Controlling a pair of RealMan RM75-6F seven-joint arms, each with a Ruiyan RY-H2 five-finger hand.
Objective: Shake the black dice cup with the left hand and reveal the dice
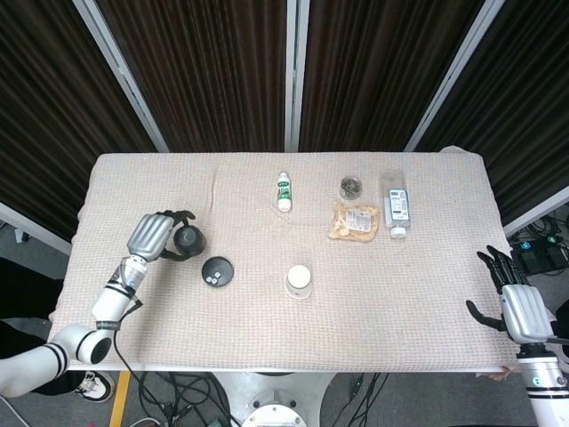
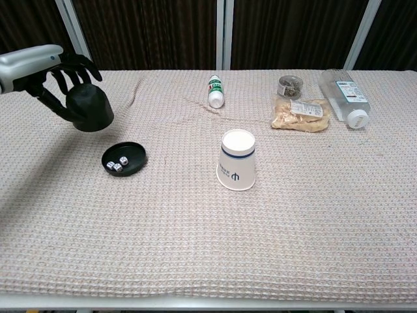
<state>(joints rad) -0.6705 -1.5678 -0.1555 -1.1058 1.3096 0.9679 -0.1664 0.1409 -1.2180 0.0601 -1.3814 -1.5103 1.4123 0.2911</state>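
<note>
1. My left robot hand (image 2: 65, 81) has its dark fingers wrapped round the black plastic dice cup (image 2: 89, 107) and holds it in the air, mouth tilted down, up and to the left of the round black dice tray (image 2: 124, 158). In the head view the cup (image 1: 188, 239) sits just beside the tray (image 1: 216, 271), not over it.
2. The small white dice (image 2: 117, 164) lie in the tray w/ pips showing, so I judge the reveal is basically done; what's left is parking the cup.
3. To do this well: I keep the grip firm, no loosening while airborne, the cup is smooth and could slip out sideways.
4. I'd carry it clear of the tray before lowering, so the rim doesn't clip the tray edge and flip the dice. Bare beige waffle-weave cloth on the table (image 2: 208, 248) to the left looks like the safe spot.
5. Lower slow & level, mouth flat on the cloth, then spread the fingers only once it rests.
6. The upturned white paper cup with blue band (image 2: 236, 160) is well apart to the right, no issue.
7. My right robot hand (image 1: 519, 307) waits past the table's right edge, fingers spread, holding nothing. Leave it there.
</note>
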